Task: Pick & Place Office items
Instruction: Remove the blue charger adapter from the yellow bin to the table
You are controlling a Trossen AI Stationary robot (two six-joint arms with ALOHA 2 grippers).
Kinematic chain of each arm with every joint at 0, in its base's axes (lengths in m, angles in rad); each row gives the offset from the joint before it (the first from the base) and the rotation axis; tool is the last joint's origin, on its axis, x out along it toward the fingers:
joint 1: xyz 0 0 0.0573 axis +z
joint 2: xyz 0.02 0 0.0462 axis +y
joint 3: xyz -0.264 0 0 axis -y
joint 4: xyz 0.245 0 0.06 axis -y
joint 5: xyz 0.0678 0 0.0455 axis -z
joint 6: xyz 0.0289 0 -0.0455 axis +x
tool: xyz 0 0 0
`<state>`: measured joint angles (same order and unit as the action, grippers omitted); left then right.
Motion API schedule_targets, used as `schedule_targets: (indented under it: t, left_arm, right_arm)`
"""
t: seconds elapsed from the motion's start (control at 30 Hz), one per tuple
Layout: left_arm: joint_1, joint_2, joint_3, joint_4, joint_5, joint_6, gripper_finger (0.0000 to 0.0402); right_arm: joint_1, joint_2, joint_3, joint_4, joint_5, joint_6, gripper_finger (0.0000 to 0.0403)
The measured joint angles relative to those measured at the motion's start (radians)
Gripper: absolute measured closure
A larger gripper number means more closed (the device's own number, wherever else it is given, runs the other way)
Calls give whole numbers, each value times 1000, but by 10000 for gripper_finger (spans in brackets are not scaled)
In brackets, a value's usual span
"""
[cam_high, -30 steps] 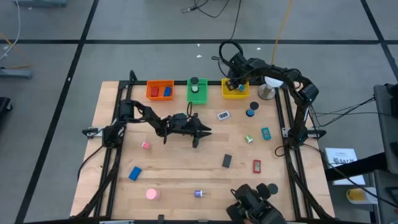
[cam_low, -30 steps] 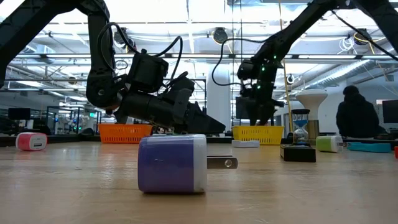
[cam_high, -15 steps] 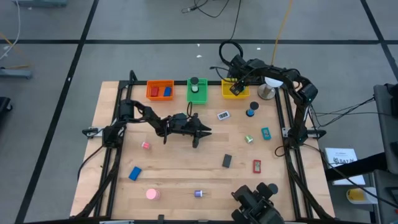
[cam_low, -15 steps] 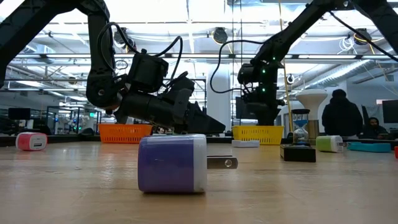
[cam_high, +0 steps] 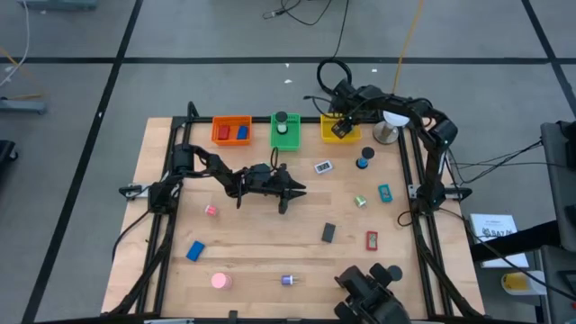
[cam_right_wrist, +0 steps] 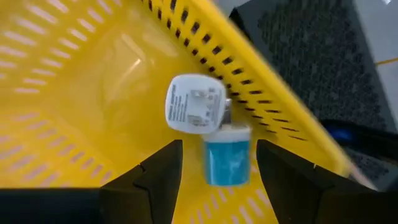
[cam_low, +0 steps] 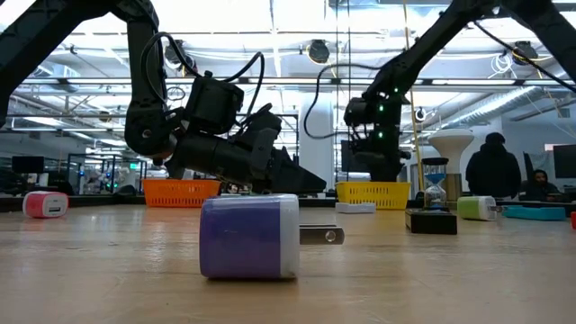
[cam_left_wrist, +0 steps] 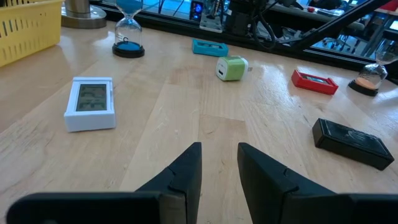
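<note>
Overhead, table-level, two wrist views; shared table (cam_high: pixel 261 243).

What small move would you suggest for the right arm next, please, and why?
Probably lower the right end effector further into the yellow bin. Its fingers stand apart with nothing between them, and a white and blue charger already lies inside the bin, so picking it up looks next. Many items wait on the table.
</note>
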<state>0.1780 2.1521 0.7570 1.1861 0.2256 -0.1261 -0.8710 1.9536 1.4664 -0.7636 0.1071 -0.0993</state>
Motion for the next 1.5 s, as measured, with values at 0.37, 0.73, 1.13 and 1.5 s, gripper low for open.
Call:
schedule_targets:
  t: [0.37,0.73,1.13,1.5]
  left_arm:
    - [0,0,0,-1,0,0,298]
    - [0,0,0,-1,0,-1,298]
    - [0,0,0,-1,0,-1,298]
    - [4,0,0,0,0,-8,298]
  right_arm:
    - [2,24,-1,17,47,-18,217]
    - [3,23,-13,21,21,-26,264]
    - [3,25,-59,62,-7,-19,261]
    - [11,-69,-60,59,-8,8,265]
